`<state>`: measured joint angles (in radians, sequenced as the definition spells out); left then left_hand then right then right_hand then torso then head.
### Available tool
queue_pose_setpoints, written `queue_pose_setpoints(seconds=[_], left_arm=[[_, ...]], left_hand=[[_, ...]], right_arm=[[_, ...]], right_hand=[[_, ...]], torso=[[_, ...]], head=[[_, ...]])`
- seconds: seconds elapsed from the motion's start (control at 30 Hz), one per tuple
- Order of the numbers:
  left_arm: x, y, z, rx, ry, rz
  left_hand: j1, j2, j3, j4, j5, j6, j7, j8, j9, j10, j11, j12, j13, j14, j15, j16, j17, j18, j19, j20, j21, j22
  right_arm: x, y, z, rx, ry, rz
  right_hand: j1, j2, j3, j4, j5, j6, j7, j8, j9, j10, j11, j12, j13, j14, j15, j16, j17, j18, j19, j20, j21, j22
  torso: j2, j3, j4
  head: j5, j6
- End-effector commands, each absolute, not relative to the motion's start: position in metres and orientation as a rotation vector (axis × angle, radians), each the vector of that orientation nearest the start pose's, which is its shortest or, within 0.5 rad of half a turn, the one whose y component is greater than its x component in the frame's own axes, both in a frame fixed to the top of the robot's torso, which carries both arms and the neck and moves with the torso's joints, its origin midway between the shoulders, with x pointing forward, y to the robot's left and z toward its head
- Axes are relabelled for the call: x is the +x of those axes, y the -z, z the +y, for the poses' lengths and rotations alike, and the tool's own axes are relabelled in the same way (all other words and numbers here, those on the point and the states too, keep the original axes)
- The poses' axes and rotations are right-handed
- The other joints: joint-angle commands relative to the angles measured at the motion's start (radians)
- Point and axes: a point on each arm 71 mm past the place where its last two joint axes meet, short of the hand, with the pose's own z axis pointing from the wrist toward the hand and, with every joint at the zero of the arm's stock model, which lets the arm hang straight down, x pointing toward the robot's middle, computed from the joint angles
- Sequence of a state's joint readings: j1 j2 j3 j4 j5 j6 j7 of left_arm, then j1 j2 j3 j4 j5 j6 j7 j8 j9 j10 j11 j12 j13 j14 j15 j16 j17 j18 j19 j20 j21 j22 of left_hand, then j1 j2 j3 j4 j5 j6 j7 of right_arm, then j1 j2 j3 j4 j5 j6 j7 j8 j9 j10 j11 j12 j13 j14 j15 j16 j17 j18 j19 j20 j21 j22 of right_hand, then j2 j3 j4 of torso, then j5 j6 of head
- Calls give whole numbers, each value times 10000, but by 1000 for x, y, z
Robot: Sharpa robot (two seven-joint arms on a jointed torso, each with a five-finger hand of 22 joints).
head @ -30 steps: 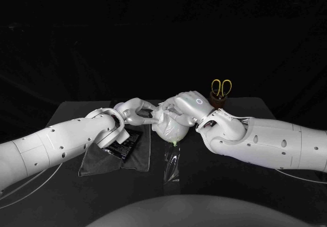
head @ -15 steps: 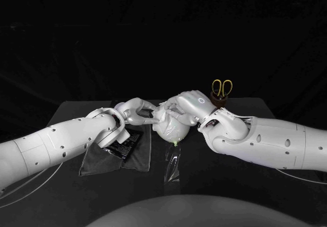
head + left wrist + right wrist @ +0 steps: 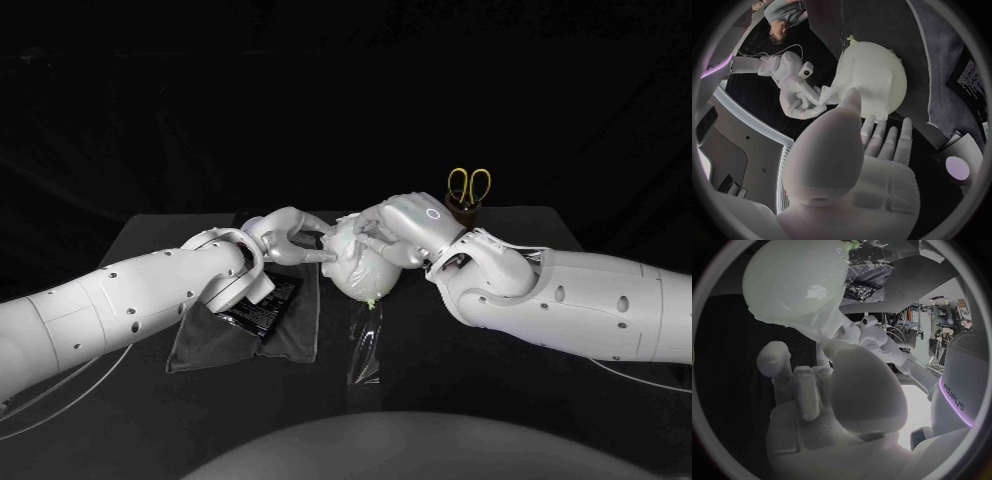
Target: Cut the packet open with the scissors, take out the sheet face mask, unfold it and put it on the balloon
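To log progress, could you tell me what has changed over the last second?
The right arm swung slightly toward the picture's right, and the right hand drifted with it. The left hand, balloon, mask, packet and scissors stayed put; both hands hold the mask as before.

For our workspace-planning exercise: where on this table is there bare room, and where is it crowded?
Free: the near strip of table right of the clear film; also the far left corner behind the left hand. Crowded: the middle, where it and the right hand meet at the balloon, dark cloth and packet alongside.
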<state>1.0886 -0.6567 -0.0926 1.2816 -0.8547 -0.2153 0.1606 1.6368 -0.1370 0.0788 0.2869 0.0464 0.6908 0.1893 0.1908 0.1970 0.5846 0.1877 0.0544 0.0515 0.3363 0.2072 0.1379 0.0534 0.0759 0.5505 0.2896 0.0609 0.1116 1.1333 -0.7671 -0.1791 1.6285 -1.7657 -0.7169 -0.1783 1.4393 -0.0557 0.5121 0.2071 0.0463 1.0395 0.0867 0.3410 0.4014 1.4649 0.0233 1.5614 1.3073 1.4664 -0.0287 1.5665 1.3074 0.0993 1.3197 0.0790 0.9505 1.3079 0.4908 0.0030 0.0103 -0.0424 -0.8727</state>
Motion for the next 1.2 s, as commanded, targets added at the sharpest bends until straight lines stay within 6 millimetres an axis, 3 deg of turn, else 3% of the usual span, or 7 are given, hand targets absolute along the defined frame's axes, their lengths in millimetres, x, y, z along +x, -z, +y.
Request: queue_pose_setpoints(seconds=[0.03,0.47,1.0,1.2], left_arm=[[487,274,165,-3122,11134,19193],[487,274,163,-3102,11169,19206],[486,274,160,-3062,11249,19230],[486,274,160,-3058,11261,19233]], left_hand=[[9,80,-34,12,14,-49,319,-30,-3,-66,13,-59,-14,-23,12,-38,-5,-110,-27,16,-6,-17],[9,80,-34,12,14,-49,319,-30,-3,-66,13,-59,-14,-23,12,-38,-5,-110,-27,16,-6,-17],[16,85,-29,10,14,-65,313,-38,-7,-78,7,-57,-13,-30,17,-54,-6,-109,-36,14,-8,-27],[16,85,-29,10,14,-65,313,-38,-7,-78,7,-57,-13,-30,17,-54,-6,-109,-36,14,-8,-27]], right_arm=[[421,220,-134,-3313,-7525,13443],[433,222,-123,-3356,-7404,13382],[451,232,-103,-3752,-7005,14065],[453,233,-99,-3833,-6961,14200]], right_hand=[[-29,-1,47,-15,21,51,-4,322,223,1003,-57,31,2573,1044,-51,43,2634,111,74,-14,28,1071],[-38,-10,49,-12,22,44,-6,333,229,993,-59,19,2561,1044,-54,43,2634,111,74,-17,25,1072],[-37,-19,80,-24,22,-13,-6,349,243,920,-62,-64,2480,1044,-58,43,2634,146,-9,-25,-190,1023],[-37,-29,93,-32,22,-44,-3,357,250,885,-61,-103,2442,1044,-58,43,2634,154,-34,-28,-250,1011]], torso=[[1,1,6],[12,-13,30],[6,-19,11],[3,-2,12]], head=[[-15,1],[-5,1],[27,1],[44,1]])
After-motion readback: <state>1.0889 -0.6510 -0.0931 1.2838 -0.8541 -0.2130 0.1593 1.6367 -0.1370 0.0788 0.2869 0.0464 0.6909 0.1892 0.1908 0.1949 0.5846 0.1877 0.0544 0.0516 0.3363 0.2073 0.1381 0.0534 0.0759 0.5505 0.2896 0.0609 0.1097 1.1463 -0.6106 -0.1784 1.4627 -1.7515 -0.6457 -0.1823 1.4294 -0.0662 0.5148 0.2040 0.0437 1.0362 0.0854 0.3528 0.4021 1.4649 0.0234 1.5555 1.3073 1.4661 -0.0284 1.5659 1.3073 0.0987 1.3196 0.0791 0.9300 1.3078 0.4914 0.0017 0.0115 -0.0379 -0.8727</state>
